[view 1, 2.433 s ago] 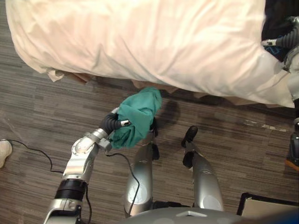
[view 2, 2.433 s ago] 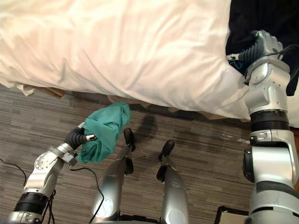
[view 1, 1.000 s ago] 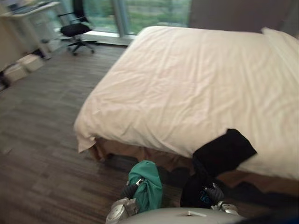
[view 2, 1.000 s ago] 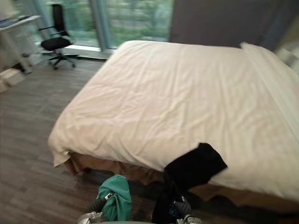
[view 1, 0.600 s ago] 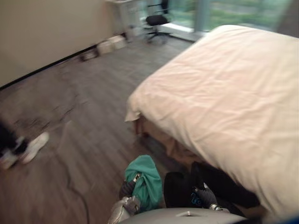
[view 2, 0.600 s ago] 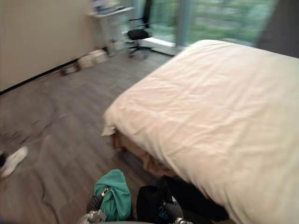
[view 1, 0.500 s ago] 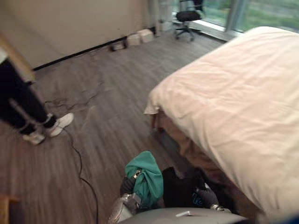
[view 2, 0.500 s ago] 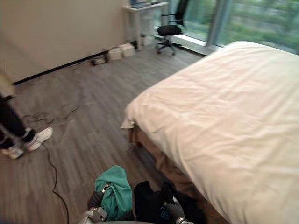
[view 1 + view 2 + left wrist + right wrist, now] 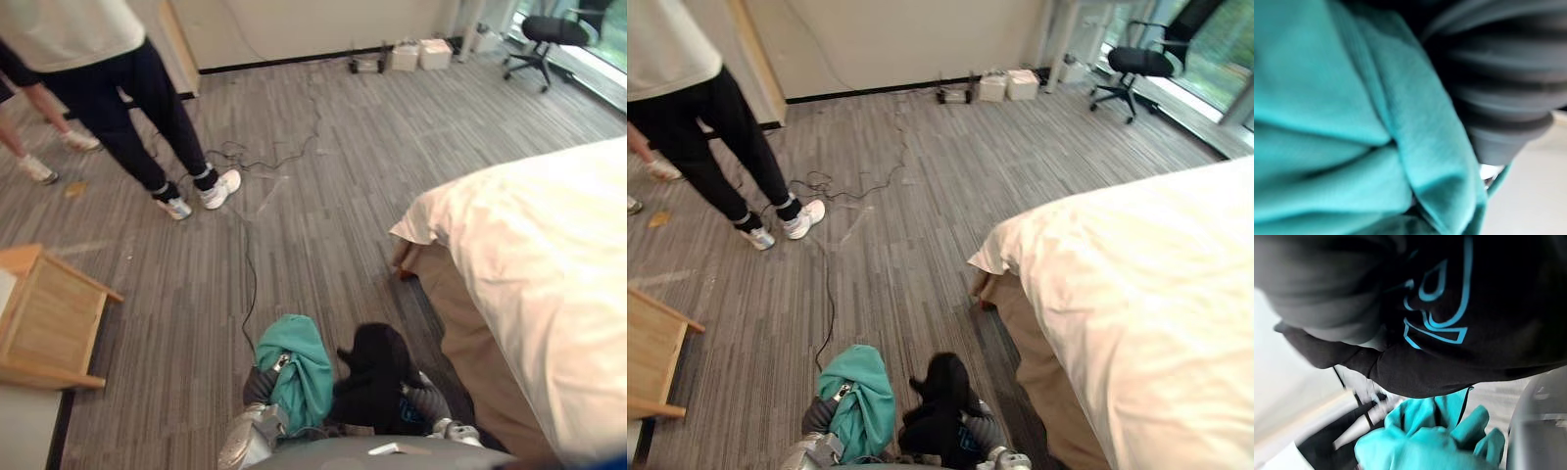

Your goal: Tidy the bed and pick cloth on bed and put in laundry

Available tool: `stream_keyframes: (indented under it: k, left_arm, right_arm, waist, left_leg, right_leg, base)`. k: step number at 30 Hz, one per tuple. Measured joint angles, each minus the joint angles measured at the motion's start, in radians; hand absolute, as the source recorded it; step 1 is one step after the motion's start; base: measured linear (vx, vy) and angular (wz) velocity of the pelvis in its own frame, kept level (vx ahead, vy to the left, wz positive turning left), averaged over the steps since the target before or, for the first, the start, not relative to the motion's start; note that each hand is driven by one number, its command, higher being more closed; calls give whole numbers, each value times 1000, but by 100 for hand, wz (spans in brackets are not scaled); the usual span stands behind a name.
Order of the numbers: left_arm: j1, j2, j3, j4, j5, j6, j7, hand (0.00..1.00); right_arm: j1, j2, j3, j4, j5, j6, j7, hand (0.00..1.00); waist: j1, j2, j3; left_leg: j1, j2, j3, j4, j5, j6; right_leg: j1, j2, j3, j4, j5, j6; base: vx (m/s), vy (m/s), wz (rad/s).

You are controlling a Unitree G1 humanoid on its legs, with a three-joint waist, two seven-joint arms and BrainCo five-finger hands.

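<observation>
The bed [image 9: 549, 274], pale cover smooth, lies at the robot's right; a person [image 9: 118, 88] stands ahead-left, a wooden box [image 9: 49, 313] nearer, well apart from both arms. Off the bed, a bunched teal cloth [image 9: 302, 367] drapes the left robot hand [image 9: 260, 385], touching a crumpled black cloth [image 9: 377, 377] with teal print over the right robot hand [image 9: 428, 401]. Both hands are closed, holding their cloths. The left is nearer the box.

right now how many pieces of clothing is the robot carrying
2. A crumpled teal cloth is bunched at the left hand, and a black garment with blue print is at the right hand beside it. More could be hidden underneath them.
</observation>
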Motion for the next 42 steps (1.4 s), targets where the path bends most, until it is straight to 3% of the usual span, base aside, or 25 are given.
stream_keyframes:
  k: [2,5,8,9,15,20,26,28,30,31,32,33,35,37,39,40,41,42]
  left_arm:
    - [-2,11,-8,-1,1,-9,2,100]
    - [2,1,-30,-4,1,-10,1,100]
    - [4,14,-73,-4,3,-9,-23,100]
    - [9,68,-130,-42,20,-5,-44,100]
    - [10,68,-131,-41,24,-5,-44,100]
    - [22,68,-170,-18,128,-23,-39,100]
    - [20,70,-203,10,197,-60,-45,100]
    - [16,74,-209,17,221,-60,-49,100]
    - [-2,59,-216,52,241,-55,-45,100]
    - [-3,61,-216,54,243,-56,-43,100]
    - [-7,73,-216,44,246,-59,-42,100]
    - [-23,74,-223,45,246,-58,-35,100]
    - [-46,79,-214,71,239,-56,-22,100]
    - [-63,81,-204,97,238,-56,-19,100]
    - [-86,80,-201,139,240,-59,-22,100]
    - [-93,84,-194,159,242,-64,-29,100]
    - [-94,88,-185,166,251,-77,-45,100]
    - [-93,91,-180,169,259,-86,-50,100]
  right_arm:
    - [-2,2,23,0,6,-1,-28,100]
    - [3,-21,38,-25,6,-7,-53,100]
    - [11,-31,43,-34,8,-21,-75,100]
    - [24,-20,45,-6,46,-27,-60,100]
    - [20,-20,43,-5,46,-27,-61,100]
    - [-49,-19,17,72,86,-23,-95,100]
    - [-140,-19,-33,161,158,56,-111,100]
    - [-146,-20,-52,162,158,74,-121,100]
    - [-165,-43,-78,203,153,86,-140,100]
    - [-175,-52,-77,204,150,85,-145,100]
    - [-191,-61,-76,229,145,81,-158,100]
    - [-206,-66,-76,243,143,72,-166,100]
    - [-207,-73,-70,251,142,47,-167,100]
    - [-207,-75,-69,261,142,23,-166,100]
    - [-207,-81,-70,265,142,2,-159,100]
    - [-204,-81,-73,268,143,-9,-152,100]
    - [-196,-81,-82,275,143,-25,-138,100]
    - [-192,-81,-87,280,143,-31,-131,100]
  waist:
    - [18,-8,-1]
    - [15,6,5]
    - [-4,4,7]
    - [-7,-59,-14]
    - [-6,-59,-14]
    - [3,-58,-14]
    - [24,-53,-14]
    - [29,-63,-18]
    - [26,-34,-18]
    - [28,-36,-17]
    - [34,-46,-4]
    - [39,-22,17]
    - [47,-23,24]
    - [45,-14,28]
    - [43,-7,32]
    - [42,-11,34]
    - [42,-18,38]
    - [40,-22,40]
  left_leg:
    - [18,-15,-26,-25,3,-5]
    - [7,-17,-64,-26,2,-7]
    - [4,-3,-109,-26,3,-9]
    - [11,28,-139,-30,42,-88]
    - [7,28,-138,-30,42,-88]
    - [-19,24,-131,-30,45,-91]
    - [-28,18,-112,-30,49,-96]
    - [-38,-8,-113,-29,37,-85]
    - [-43,-16,-141,-22,27,-85]
    - [-45,-10,-143,-22,27,-84]
    - [-31,1,-147,-22,22,-74]
    - [-11,25,-159,-13,12,-62]
    - [-3,68,-172,28,-25,-68]
    - [4,104,-194,72,-67,-79]
    - [19,132,-213,107,-106,-95]
    - [20,139,-231,129,-130,-107]
    - [22,137,-249,156,-157,-122]
    - [25,137,-257,172,-173,-128]
  right_leg:
    - [-52,-30,-17,-16,87,-21]
    - [-71,-28,22,8,99,-31]
    - [-68,10,141,15,123,-69]
    - [7,95,237,-147,96,-21]
    - [4,96,238,-150,96,-21]
    - [-8,101,264,-192,90,-25]
    - [-20,97,311,-209,57,-3]
    - [-40,63,303,-176,18,30]
    - [-167,11,319,97,0,51]
    - [-222,-11,327,207,7,43]
    - [-316,-52,347,406,72,1]
    - [-344,-43,356,448,27,-9]
    - [-371,8,365,358,-19,1]
    - [-385,63,370,205,-5,15]
    - [-392,107,394,27,72,19]
    - [-406,121,432,-76,145,23]
    - [-418,115,458,-124,195,34]
    - [-423,109,461,-127,205,31]
  base:
    - [64,-44,62]
    - [92,-97,48]
    - [109,-84,64]
    - [30,-18,11]
    - [0,0,0]
    - [26,-23,-5]
    - [22,-57,-11]
    - [23,-22,4]
    - [61,32,15]
    - [79,64,9]
    - [104,56,14]
    - [102,31,18]
    - [131,11,16]
    - [147,-25,20]
    - [191,-93,29]
    - [276,-197,47]
    - [257,-214,54]
    - [306,-269,64]
